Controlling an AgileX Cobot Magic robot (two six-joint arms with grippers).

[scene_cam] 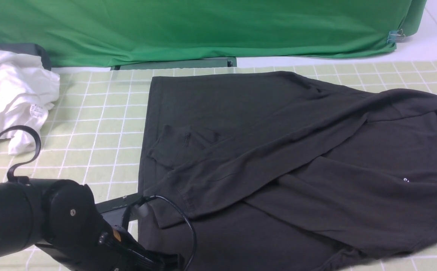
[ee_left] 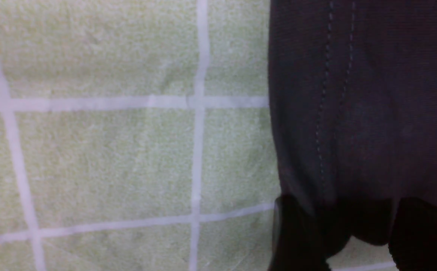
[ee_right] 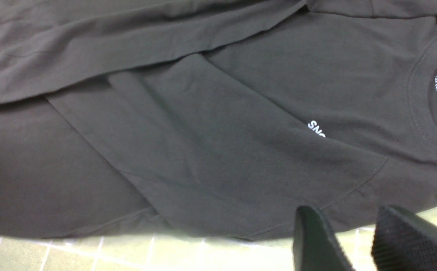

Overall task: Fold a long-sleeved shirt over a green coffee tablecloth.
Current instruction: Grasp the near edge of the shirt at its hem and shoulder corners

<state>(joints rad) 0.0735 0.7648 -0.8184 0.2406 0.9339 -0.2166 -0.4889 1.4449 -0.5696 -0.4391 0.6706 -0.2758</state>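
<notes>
One shirt: the dark long-sleeved shirt [scene_cam: 278,150] lies flat on the green coffee tablecloth [scene_cam: 101,124]. In the front view it reaches from the middle out to 3 o'clock.
Sleeves: they lie folded across the shirt's body.
Print: small white letters [ee_right: 316,130] show on the chest.
Left gripper: the left gripper [ee_left: 354,244] is at 7 o'clock in the front view, at the shirt's hem. Its jaws are apart, with the hem between them.
Right gripper: the right gripper [ee_right: 354,244] hangs over the shirt's edge near the collar. Its jaws are apart and hold nothing.
White garment: a crumpled white garment [scene_cam: 11,90] lies at 9 o'clock, well apart from the shirt.
Green fabric: plain deep green fabric [scene_cam: 203,30] hangs at 12 o'clock.
</notes>
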